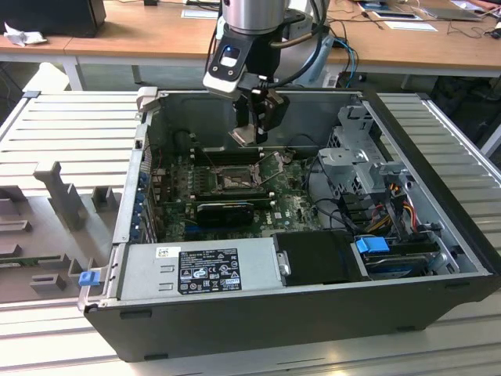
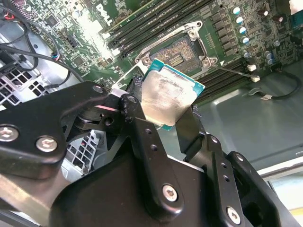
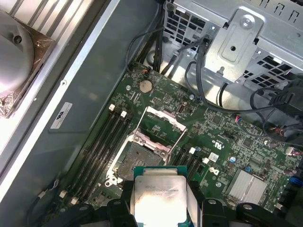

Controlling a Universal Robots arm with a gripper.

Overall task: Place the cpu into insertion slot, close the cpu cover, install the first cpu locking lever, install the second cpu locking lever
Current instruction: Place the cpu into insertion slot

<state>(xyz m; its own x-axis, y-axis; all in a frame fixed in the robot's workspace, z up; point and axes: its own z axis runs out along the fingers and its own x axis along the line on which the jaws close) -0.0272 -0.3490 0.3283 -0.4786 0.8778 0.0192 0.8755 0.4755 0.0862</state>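
- I note an open computer case [image 1: 274, 321] on a grey slatted table [image 1: 70, 129].
- Silver power supply [image 1: 196, 266] lies inside along one wall.
- Metal drive cage [image 1: 352, 160] stands toward the exterior view's right.
- I see a coin battery [image 3: 146, 86] near the memory slots [image 3: 102, 142].

Not much really legible here tbh. The big label [image 1: 207, 270] on the power supply [image 1: 258, 266] is all tiny print. Same for the white sticker [image 3: 60, 115] on the case wall [image 3: 90, 101] and the faint markings on the cpu [image 3: 158, 198]. There's also bold white lettering [image 2: 105, 10] on the motherboard [image 2: 85, 64].
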